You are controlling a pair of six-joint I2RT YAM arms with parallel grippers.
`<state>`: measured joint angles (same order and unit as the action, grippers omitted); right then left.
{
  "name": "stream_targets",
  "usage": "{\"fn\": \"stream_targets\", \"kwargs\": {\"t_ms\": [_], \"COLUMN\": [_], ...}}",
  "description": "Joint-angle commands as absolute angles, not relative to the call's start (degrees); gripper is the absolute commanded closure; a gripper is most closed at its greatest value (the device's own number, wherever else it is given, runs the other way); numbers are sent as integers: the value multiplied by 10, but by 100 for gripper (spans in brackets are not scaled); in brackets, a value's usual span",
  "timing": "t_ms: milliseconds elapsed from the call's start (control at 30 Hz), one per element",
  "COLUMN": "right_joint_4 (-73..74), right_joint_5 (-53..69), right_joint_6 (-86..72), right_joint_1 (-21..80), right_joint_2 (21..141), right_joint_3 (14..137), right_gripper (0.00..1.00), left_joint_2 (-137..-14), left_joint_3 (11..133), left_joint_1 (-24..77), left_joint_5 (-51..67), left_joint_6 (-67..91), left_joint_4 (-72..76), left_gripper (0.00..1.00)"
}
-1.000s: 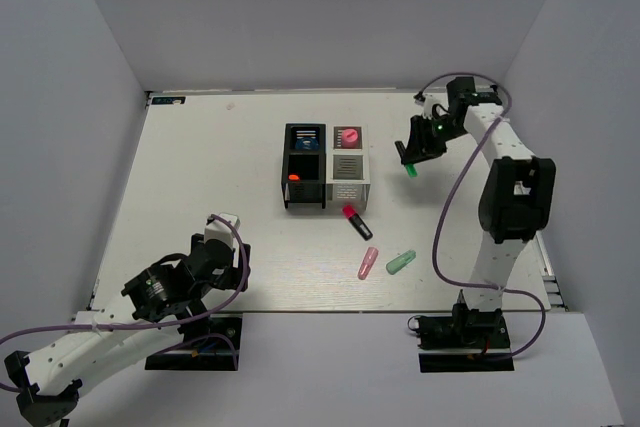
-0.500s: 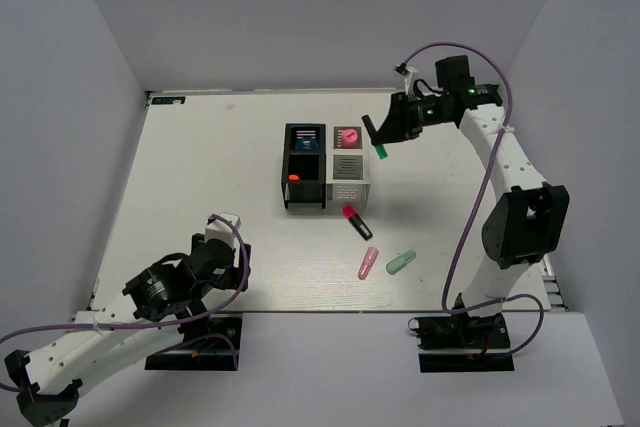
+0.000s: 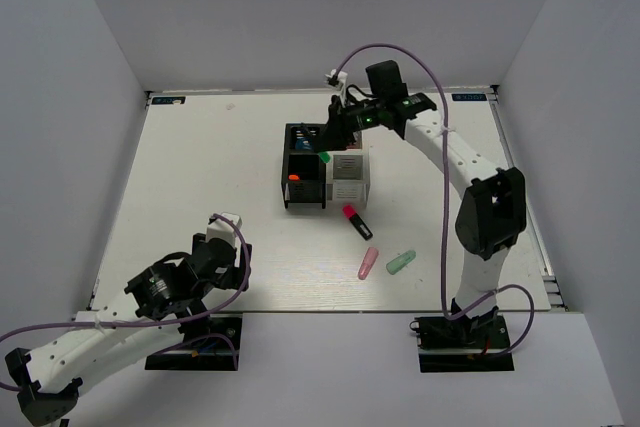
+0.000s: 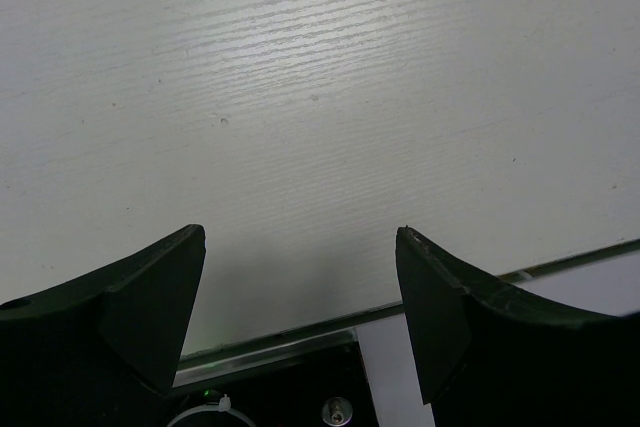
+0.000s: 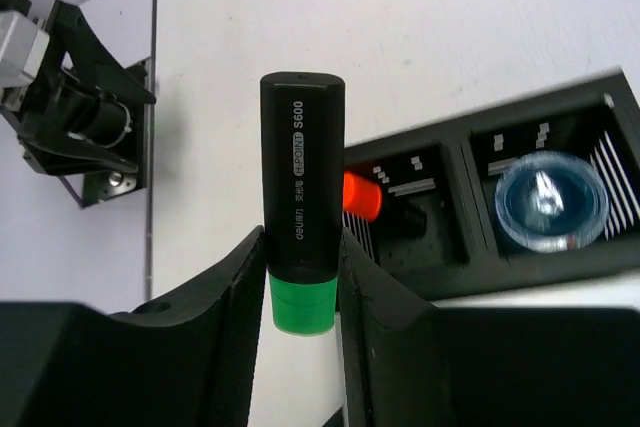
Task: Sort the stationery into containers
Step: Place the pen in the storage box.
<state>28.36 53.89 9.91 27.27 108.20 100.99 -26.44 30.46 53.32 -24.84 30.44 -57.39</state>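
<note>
We are watching the right arm [image 3: 455,160] reaching across the tabletop [image 3: 200,167] to the 2 joined desk organisers, and the right fingers [image 5: 225,295] are clamping a green-capped marker [image 5: 302,162] between them. In the right wrist view this black marker is lying lengthwise along the fingers, its black end nearest the camera and its green cap pointing away. In the top view the cap is showing over the line where the black organiser [image 3: 304,199] is meeting the white organiser [image 3: 348,190], and the marker is hanging in the air above them, not sitting in any cell. The black organiser is holding a blue round pot [image 5: 548,200] in its far cell and an orange-capped marker [image 5: 360,195] in its near cell. The right fingers are covering the white organiser's far cell from above, so we are not making out what is in it.

3 pieces are lying loose on the tabletop in front of the organisers: a red-capped marker [image 3: 356,221] is lying just in front of the white organiser, and a pink capsule-shaped piece [image 3: 368,263] and a mint-green capsule-shaped piece [image 3: 400,263] are lying side by side, apart from each other, nearer the arm bases.

The left arm [image 3: 100,342] is crouching low at the near left corner, well apart from all the stationery. The left fingers [image 4: 140,292] are spread wide open and gripping nothing; bare tabletop, the table's edge and part of the black arm base are showing between them
</note>
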Motion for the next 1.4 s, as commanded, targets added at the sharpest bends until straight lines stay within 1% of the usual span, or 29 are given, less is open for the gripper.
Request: {"fn": "stream_targets", "kwargs": {"t_ms": [0, 67, 133, 233, 367, 533, 1167, 1200, 1233, 1267, 1367], "right_joint_4": [196, 178, 157, 170, 157, 141, 170, 177, 181, 184, 195], "right_joint_5": [576, 598, 578, 569, 549, 527, 480, 478, 476, 475, 468], "right_joint_6": [180, 206, 218, 238, 280, 290, 356, 358, 362, 366, 375], "right_joint_1": [293, 296, 306, 313, 319, 325, 347, 347, 349, 349, 350], "right_joint_2": [1096, 1108, 1113, 1135, 1156, 1171, 1170, 1170, 1169, 1169, 1160], "right_joint_3": [1002, 998, 998, 1012, 997, 998, 983, 984, 985, 986, 979], "right_gripper": [100, 100, 100, 100, 100, 100, 100, 98, 93, 79, 66], "left_joint_2": [-268, -267, -267, -265, -264, -264, -259, -260, -261, -259, -258], "left_joint_3": [301, 302, 303, 302, 302, 301, 302, 303, 302, 302, 302], "left_joint_1": [530, 530, 530, 530, 530, 530, 530, 530, 530, 530, 530], "left_joint_5": [-255, -254, -255, -253, -254, -254, -253, -253, -253, -253, -253], "left_joint_6": [304, 304, 304, 304, 303, 301, 301, 301, 301, 301, 301], "left_joint_4": [-568, -567, -567, -567, -564, -566, -563, -565, -567, -564, -564], "left_gripper": [13, 13, 13, 13, 13, 13, 13, 13, 13, 13, 13]}}
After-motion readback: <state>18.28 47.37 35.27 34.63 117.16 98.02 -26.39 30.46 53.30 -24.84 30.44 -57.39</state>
